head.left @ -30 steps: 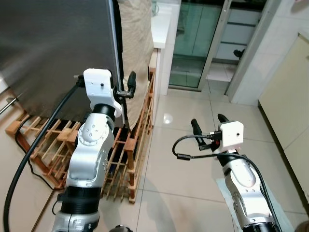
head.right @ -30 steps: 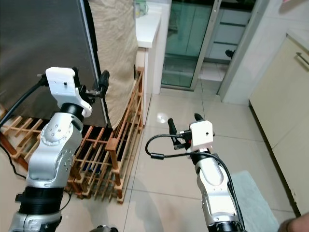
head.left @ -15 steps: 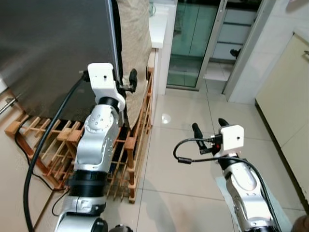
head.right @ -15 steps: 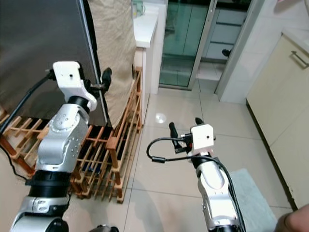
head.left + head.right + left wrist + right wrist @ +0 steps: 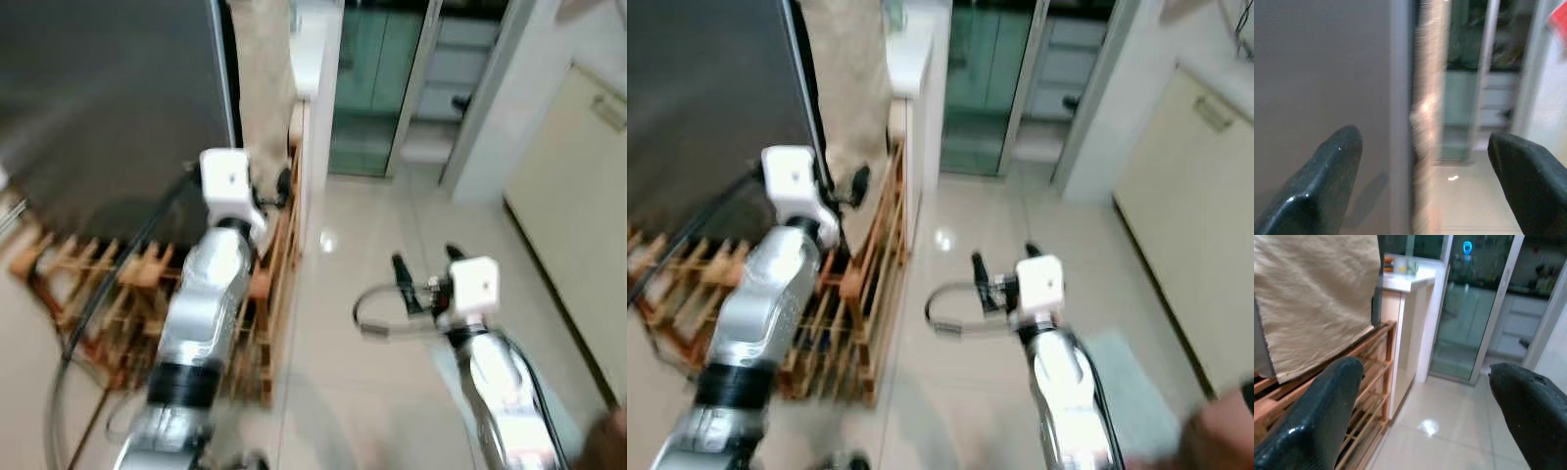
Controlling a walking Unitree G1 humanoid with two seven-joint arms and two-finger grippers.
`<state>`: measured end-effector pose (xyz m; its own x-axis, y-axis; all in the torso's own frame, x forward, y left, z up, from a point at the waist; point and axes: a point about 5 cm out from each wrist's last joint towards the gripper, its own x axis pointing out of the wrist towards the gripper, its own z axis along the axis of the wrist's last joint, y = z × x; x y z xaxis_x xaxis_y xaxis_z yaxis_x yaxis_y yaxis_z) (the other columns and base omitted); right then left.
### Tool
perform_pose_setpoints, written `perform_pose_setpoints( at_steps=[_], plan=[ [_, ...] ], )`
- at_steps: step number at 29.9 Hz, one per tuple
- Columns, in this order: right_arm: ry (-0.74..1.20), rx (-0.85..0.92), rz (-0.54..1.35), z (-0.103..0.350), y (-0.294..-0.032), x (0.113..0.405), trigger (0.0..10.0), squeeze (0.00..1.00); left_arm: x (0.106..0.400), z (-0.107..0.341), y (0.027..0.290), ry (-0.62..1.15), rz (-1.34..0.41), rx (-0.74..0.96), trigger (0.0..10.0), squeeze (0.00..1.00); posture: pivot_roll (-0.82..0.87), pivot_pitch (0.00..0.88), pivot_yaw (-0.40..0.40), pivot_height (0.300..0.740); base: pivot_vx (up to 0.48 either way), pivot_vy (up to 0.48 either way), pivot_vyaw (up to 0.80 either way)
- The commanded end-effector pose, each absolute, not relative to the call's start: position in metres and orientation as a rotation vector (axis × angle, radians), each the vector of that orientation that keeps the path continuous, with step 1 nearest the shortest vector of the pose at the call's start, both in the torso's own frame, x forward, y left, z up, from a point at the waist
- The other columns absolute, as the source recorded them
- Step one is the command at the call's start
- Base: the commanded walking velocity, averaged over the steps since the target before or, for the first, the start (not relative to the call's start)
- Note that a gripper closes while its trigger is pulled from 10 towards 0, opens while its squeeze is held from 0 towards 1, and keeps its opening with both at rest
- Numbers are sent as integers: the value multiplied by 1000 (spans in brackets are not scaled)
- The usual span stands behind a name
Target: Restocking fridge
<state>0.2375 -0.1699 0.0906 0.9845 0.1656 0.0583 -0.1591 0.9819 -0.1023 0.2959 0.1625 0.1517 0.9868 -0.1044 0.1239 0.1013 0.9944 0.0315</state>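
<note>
Your left gripper is up at the fridge's right edge.
Its fingers are spread wide and empty against the smooth grey steel; your right gripper gapes empty too, near a slatted wooden rack.

1. the fridge has a dark grey brushed-metal face, matt with a dull sheen.
2. the cloth draped beside it is beige woven fabric, coarse and matt.
3. the rack is bare orange-brown wood, made of smooth slats.
4. the floor is pale tile, glossy enough to carry a bright light spot.
5. the sliding door is greenish glass in a pale smooth frame.
6. the left gripper and right gripper have black fingers that look like slightly shiny plastic or rubber.
7. both arms are smooth silver metal with white plastic wrist housings.
</note>
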Motion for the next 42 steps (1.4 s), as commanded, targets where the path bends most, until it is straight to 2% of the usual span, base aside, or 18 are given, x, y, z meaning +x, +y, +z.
perform_pose_setpoints(
  at_steps=[1, 3, 4, 8, 13, 21, 32, 42],
  plan=[
    [-110, -97, 124, 101, -179, 224, 10000, 0, 279, 150, 178, -141, -101, 47, 10000, 0, -92, 0, 14, 740, 0, 0, 0],
    [-86, -90, 104, 96, -186, 210, 10000, 0, 258, 136, 193, -104, -63, 62, 10000, 0, -91, 0, 14, 740, 0, 0, 0],
    [-49, -97, 91, 89, -191, 198, 10000, 0, 237, 122, 197, -56, -61, 86, 10000, 0, -90, 0, 8, 740, 0, 0, 0],
    [-25, -99, 92, 83, -192, 195, 10000, 0, 226, 118, 188, -38, -81, 72, 10000, 0, -77, 0, -1, 740, 0, 0, 0],
    [-56, -59, 65, 85, -185, 210, 10000, 0, 240, 140, 171, -131, -111, 57, 10000, 0, -67, 0, -4, 740, 0, 0, 0],
    [-60, -43, 56, 87, -183, 224, 10000, 0, 251, 145, 163, -137, -134, 66, 10000, 0, -70, 0, -1, 740, 0, 0, 0],
    [-62, -62, 68, 88, -183, 234, 10000, 0, 261, 152, 154, -164, -137, 34, 10000, 0, -78, 0, 0, 740, 340, -318, 0],
    [-53, -67, 106, 86, -179, 242, 10000, 0, 275, 154, 157, -142, -38, -15, 10000, 0, -68, 0, -15, 740, 411, -191, 0]
  ],
)
